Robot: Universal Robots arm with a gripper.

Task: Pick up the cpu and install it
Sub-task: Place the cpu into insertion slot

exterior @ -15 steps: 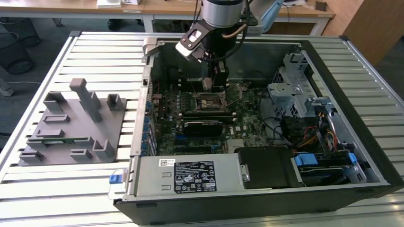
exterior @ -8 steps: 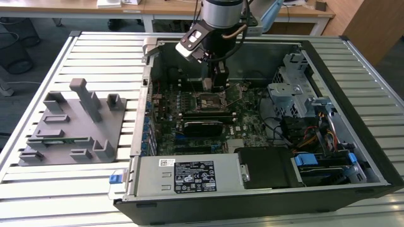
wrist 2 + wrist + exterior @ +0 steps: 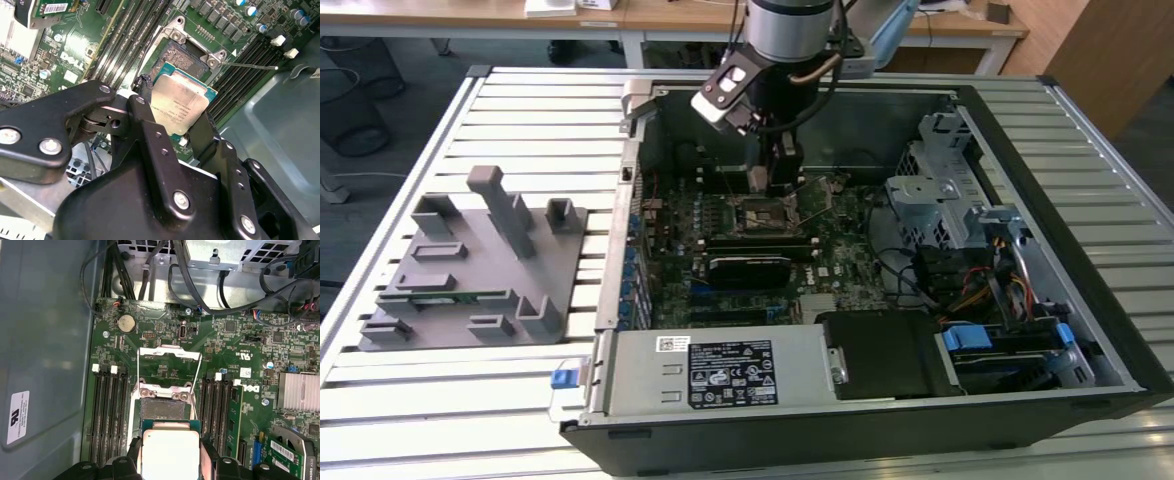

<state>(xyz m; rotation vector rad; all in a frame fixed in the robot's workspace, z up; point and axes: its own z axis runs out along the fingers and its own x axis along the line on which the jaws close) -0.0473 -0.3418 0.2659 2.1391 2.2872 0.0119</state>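
Here's the arm's black two-fingered gripper (image 3: 177,107), deep inside the black open-sided computer case (image 3: 854,432) and clamped on the cpu (image 3: 181,100), that small flat square chip with the shiny silver-grey top. The fingers (image 3: 150,130) pinch it by two opposite edges. That looks deliberate: the lid and underside are left clear, so the chip can go down flat.

In both wrist views the chip hangs just above the green motherboard (image 3: 240,340), close over the dark square socket (image 3: 162,410). It covers the socket's near side but does not seem to be seated. The socket is ready for it: the thin metal load frame (image 3: 170,351) is flipped up and back, and the slim wire lever (image 3: 250,65) is swung out sideways, so nothing blocks the way down. Black memory slots (image 3: 107,410) flank the socket on both sides, leaving the fingers a narrow lane.
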